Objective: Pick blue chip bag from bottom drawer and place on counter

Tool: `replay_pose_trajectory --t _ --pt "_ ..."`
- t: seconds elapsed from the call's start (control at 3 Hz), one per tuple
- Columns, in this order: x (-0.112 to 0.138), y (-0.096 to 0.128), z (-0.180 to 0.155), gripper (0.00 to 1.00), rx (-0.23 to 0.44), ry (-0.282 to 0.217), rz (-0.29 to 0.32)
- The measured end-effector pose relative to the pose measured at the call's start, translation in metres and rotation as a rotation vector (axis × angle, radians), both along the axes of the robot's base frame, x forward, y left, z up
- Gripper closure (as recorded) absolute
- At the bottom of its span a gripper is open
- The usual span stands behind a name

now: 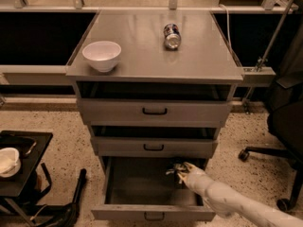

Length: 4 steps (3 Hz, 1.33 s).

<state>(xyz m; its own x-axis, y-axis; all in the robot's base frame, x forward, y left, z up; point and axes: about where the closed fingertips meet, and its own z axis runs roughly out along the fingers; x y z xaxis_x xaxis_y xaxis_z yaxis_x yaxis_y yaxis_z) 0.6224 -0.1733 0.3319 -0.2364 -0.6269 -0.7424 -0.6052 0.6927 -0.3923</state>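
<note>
The bottom drawer [137,186] of the grey cabinet is pulled open. My white arm reaches in from the lower right, and the gripper [177,171] is at the drawer's back right, just under the middle drawer's front. A small dark crumpled thing with pale patches, which looks like the blue chip bag [171,168], sits right at the gripper's tip. I cannot tell whether it is held or only touched. The counter [151,63] is the grey cabinet top above.
A white bowl [102,55] stands at the counter's left front and a drink can [172,35] lies at its back middle. The two upper drawers [154,111] are slightly open. A black side table [23,145] is at the lower left. An office chair [284,122] stands at the right.
</note>
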Motion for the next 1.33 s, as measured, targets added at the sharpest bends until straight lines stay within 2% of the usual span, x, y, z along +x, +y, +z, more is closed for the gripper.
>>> replay_pose_trajectory --t 0.33,0.67,1.0,1.33 --pt "-0.031 -0.034 0.085 1.00 -0.075 -0.103 -0.076" --pt "-0.057 -0.018 0.085 1.00 -0.091 -0.084 -0.028" --pt "-0.058 -0.017 0.083 1.00 -0.090 -0.081 -0.028" --pt "-0.078 -0.020 0.103 1.00 -0.114 -0.089 -0.045"
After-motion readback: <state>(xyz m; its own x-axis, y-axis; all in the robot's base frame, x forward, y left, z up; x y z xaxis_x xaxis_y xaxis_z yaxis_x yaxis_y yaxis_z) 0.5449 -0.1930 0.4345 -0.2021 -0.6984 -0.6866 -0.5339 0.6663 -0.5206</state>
